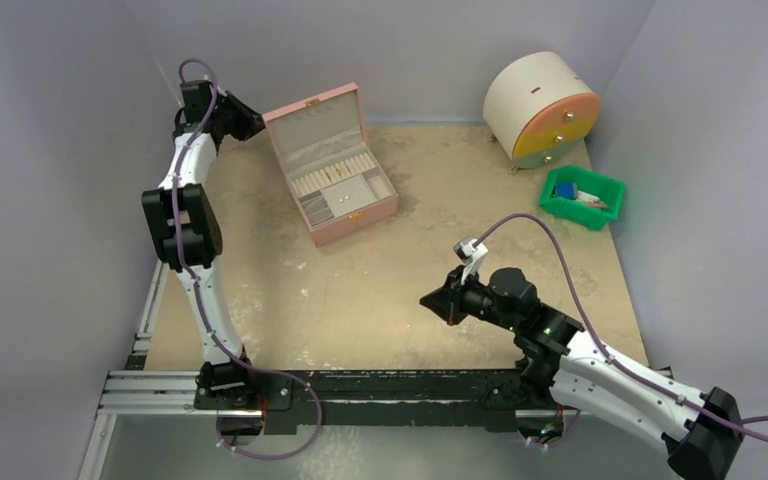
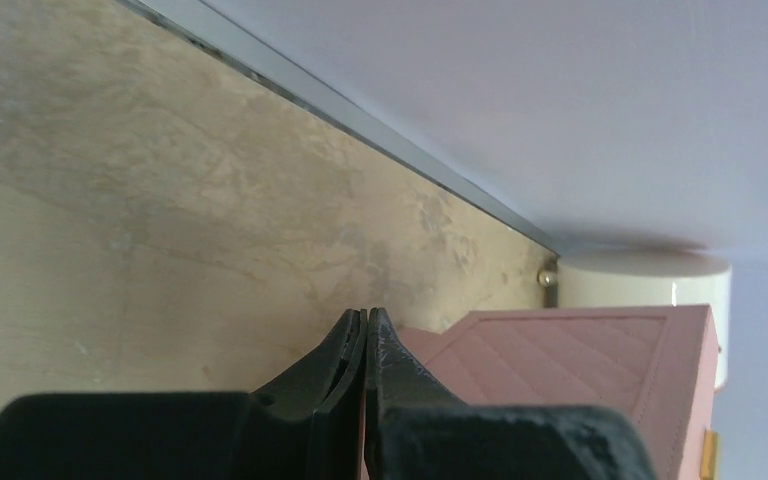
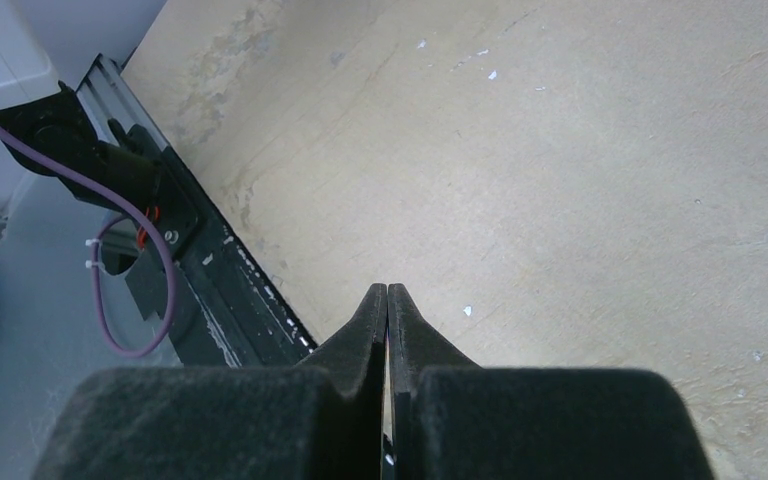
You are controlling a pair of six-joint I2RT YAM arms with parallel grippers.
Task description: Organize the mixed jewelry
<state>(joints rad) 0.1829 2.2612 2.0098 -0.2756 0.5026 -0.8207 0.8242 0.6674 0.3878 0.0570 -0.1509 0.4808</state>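
The pink jewelry box (image 1: pixel 332 170) stands open at the back left of the table, lid raised. Its cream ring rolls (image 1: pixel 335 175) and grey front compartments (image 1: pixel 345 202) hold a few tiny pale specks; the jewelry is too small to make out. No loose jewelry shows on the table. My left gripper (image 1: pixel 258 125) is shut and empty, just behind and left of the lid; in the left wrist view (image 2: pixel 367 316) the quilted pink lid (image 2: pixel 580 360) lies beside it. My right gripper (image 1: pixel 426 298) is shut and empty over bare table at the front middle, also in the right wrist view (image 3: pixel 387 290).
A cream drum (image 1: pixel 542 108) with an orange and yellow face lies at the back right. A green bin (image 1: pixel 582 197) with blue items sits in front of it. The black rail (image 1: pixel 360 385) runs along the near edge. Grey walls enclose the table.
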